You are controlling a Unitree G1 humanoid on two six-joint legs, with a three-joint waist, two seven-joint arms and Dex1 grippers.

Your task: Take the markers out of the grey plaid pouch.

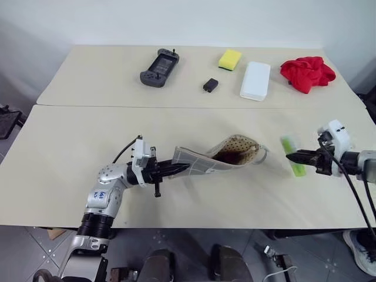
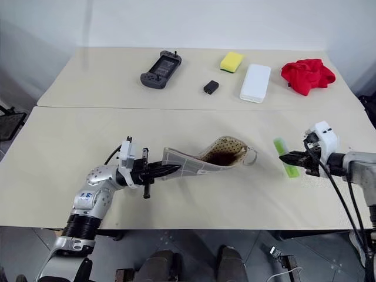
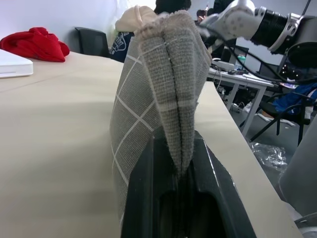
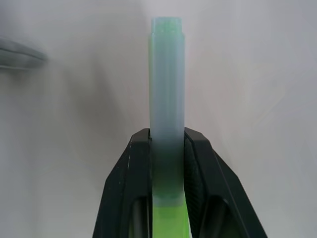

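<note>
On the near table point(image 1: 70, 176), the closed end of the grey plaid pouch point(image 1: 202, 160) is pinched between the shut fingers of the left gripper point(image 1: 176, 168), which points toward the robot's right. The pouch is held off the tabletop, and its open mouth, where the tan dotted lining is seen, is turned away from the gripper toward the right arm. In the left wrist view, the folded fabric edge is seen clamped tight between the two black fingers point(image 3: 143, 198).

Well apart from the pouch mouth, out to the right, the light green marker point(image 1: 292, 155) is gripped across its body by the right gripper point(image 1: 292, 157), above the tabletop. In the right wrist view, the marker is seen squeezed between both fingers.

On the far table, a black game controller point(image 1: 159, 67), a small black block point(image 1: 210, 85), a yellow sponge point(image 1: 230, 59), a white box point(image 1: 255, 80) and a red cloth point(image 1: 306, 73) are laid out in a row.
</note>
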